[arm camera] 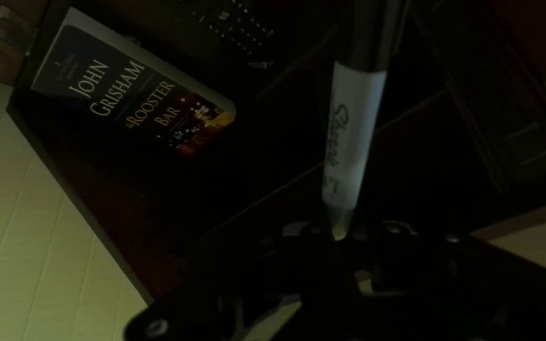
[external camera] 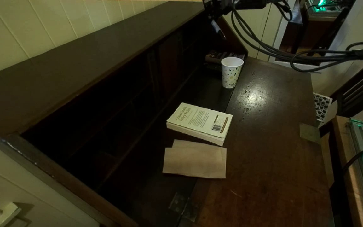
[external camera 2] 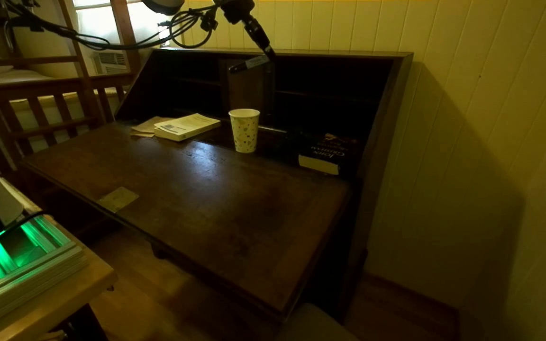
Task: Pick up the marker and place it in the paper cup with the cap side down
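A patterned paper cup stands upright on a wooden desk, its white inner wall visible, its bottom hidden. Higher up and apart from it, a Robotiq gripper pinches a Sharpie marker by the tail end, dark cap tilted downward. The wrist view alone makes the marker's lettering legible; the title of the paperback "Andersen's Fairy Tales" reads only in an exterior view.
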Tool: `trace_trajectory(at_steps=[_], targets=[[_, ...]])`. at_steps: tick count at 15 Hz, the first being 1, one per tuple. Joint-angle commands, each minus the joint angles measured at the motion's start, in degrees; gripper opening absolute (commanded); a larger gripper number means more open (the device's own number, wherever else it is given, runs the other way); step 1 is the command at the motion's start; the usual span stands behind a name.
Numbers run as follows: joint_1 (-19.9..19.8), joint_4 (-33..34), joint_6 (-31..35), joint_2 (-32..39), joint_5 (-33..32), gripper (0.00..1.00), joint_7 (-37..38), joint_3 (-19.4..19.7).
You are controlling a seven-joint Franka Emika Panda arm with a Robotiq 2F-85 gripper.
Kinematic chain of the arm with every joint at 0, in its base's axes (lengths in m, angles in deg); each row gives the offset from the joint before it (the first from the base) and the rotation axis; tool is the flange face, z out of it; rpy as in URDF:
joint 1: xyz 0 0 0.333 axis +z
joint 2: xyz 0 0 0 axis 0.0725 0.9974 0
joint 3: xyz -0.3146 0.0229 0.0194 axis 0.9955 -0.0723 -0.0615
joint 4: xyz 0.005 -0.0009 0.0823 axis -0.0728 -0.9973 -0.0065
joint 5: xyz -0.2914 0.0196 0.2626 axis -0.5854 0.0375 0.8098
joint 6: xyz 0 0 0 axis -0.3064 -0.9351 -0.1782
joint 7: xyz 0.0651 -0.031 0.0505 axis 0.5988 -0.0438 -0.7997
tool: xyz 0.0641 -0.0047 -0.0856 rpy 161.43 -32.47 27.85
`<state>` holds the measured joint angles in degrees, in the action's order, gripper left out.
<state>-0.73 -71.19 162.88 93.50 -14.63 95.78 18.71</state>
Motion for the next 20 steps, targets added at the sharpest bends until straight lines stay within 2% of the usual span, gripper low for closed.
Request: trace_trajectory(at_steps=[1, 7, 11, 16, 20], targets=[[0.89, -3.14, 0.69, -2.37, -7.15, 0.04, 5.88, 1.81], [0.56, -4.79, 1.72, -2.37, -18.77, 0.04, 14.3, 3.8], [0.91, -3.42, 2.01, -1.18, -30.62, 0.04, 25.86, 5.37], [1.44, -3.02, 0.2, -1.33, -44.88, 0.04, 40.32, 5.08], [1.83, -3.43, -1.8, -0.95, -52.59, 0.04, 48.5, 4.51]])
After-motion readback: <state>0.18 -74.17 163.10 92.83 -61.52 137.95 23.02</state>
